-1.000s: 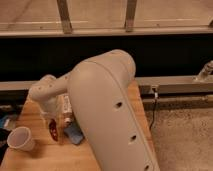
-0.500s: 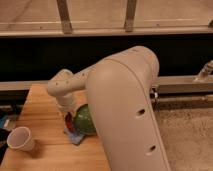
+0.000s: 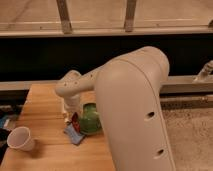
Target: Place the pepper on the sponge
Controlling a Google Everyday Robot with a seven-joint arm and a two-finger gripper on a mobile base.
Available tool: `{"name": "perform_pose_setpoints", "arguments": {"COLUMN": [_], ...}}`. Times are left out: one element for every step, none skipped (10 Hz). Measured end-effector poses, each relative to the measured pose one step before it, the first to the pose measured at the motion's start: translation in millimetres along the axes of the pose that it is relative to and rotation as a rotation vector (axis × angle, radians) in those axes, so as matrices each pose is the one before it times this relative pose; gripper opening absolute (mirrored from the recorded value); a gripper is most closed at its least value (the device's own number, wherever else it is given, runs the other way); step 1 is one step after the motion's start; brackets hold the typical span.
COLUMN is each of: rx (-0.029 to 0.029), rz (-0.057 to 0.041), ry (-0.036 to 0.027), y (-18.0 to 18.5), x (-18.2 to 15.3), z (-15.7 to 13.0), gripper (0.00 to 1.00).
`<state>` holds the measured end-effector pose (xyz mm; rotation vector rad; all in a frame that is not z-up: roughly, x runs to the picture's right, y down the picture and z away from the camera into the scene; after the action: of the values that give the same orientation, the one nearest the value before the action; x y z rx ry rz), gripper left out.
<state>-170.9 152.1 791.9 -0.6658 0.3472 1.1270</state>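
Note:
My gripper hangs below the white wrist over the wooden table, just left of a green bowl. A small red pepper shows right at the gripper's tip, between it and the bowl. It is held, not resting. The blue-grey sponge lies flat on the table directly below the pepper, by the bowl's lower left edge. My big white arm covers the table's right side.
A white paper cup stands near the table's front left corner. A dark wall and a rail run behind the table. Speckled floor lies to the right of the arm.
The arm has swung right, uncovering the green bowl by half a second ago. Since then the gripper has stayed over the sponge, with the pepper at its tip.

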Motion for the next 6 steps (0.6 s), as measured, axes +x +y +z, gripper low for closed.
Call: {"name": "perform_pose_setpoints", "arguments": {"rx": [-0.00071,0.00007,-0.00162,0.00177,0.00037,-0.00936], "rz": [-0.00783,-0.0123,-0.02077,-0.02016,-0.02154,-0.00769], "ry": [-0.00136,-0.00044,0.00099,0.00578,0.01652,0.01094], "y": [4.98,6.39,12.33,10.62,13.15,6.84], "x": [0.65,0.92,1.49,0.42,0.92,0.95], "z": [-1.89,-2.08,-1.58,0.07,5.6,5.45], "gripper": [0.0,0.0,0.0,0.0,0.0,0.0]}}
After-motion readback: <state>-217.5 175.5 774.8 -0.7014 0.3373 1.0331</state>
